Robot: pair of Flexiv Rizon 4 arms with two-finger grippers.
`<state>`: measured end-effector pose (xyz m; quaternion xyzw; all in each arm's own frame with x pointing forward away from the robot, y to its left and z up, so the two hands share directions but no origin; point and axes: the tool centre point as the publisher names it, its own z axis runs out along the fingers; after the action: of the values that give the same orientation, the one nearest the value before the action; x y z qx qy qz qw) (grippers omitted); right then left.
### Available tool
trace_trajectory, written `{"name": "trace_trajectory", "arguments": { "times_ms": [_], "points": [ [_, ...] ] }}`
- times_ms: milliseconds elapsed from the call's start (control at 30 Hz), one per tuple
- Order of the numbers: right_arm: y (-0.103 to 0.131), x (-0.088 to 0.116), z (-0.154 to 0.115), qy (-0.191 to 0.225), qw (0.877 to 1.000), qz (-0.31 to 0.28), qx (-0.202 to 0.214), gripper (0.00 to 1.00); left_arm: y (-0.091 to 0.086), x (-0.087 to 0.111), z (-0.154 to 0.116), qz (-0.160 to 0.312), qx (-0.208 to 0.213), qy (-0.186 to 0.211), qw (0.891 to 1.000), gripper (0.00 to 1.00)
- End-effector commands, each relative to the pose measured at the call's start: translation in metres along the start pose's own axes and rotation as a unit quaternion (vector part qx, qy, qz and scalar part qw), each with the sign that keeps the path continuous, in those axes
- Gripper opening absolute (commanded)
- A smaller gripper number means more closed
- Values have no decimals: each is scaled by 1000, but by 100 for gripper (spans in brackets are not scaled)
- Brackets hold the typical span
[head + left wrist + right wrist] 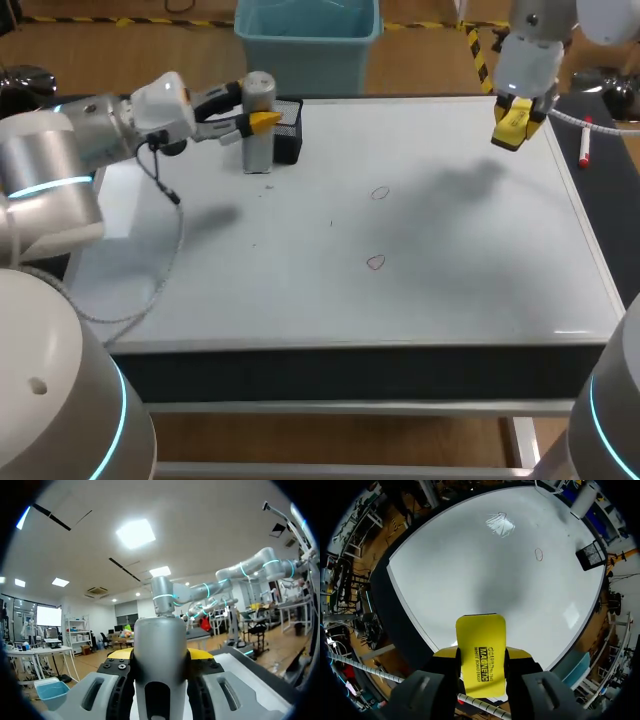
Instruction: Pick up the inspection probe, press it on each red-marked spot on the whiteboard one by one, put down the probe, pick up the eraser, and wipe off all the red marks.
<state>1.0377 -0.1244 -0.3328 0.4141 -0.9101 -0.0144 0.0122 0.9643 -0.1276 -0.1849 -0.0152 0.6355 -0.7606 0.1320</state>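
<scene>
The inspection probe [259, 140], a grey cylinder, is held upright above the whiteboard's [450, 290] back left. My left gripper [262, 122] is shut on it from the side. In the left wrist view the probe [161, 645] fills the space between the yellow fingertips [199, 654]. My right gripper [518, 112] hangs above the board's back right corner, shut on the yellow eraser [512, 130], which shows flat between its fingers [481, 645]. Two small red marks lie mid-board, one farther back [379, 193], one nearer [375, 262]. One mark [538, 554] shows ahead of the right gripper.
A black mesh holder [288, 130] stands just behind the probe, also visible as the black holder [592, 555] at the board's far side. A red-capped marker [586, 142] lies on the dark strip right of the board. A cable [165, 190] dangles from my left arm.
</scene>
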Motion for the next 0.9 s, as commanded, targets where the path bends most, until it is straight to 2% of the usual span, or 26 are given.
{"name": "trace_trajectory", "arguments": {
  "times_ms": [33,267,500,700,900],
  "points": [
    [0,1,-1,1,1000,-1,1,0,15,-20,54,-6,10,72,997,0],
    [0,1,-1,1,1000,-1,1,0,36,-35,117,-18,39,120,992,0],
    [0,1,-1,1,1000,-1,1,0,61,-39,166,-26,62,140,988,0],
    [0,1,-1,1,1000,-1,1,0,78,-30,195,-34,68,140,987,0],
    [0,1,-1,1,1000,-1,1,0,78,-9,205,-26,55,126,990,0]
  ]
}}
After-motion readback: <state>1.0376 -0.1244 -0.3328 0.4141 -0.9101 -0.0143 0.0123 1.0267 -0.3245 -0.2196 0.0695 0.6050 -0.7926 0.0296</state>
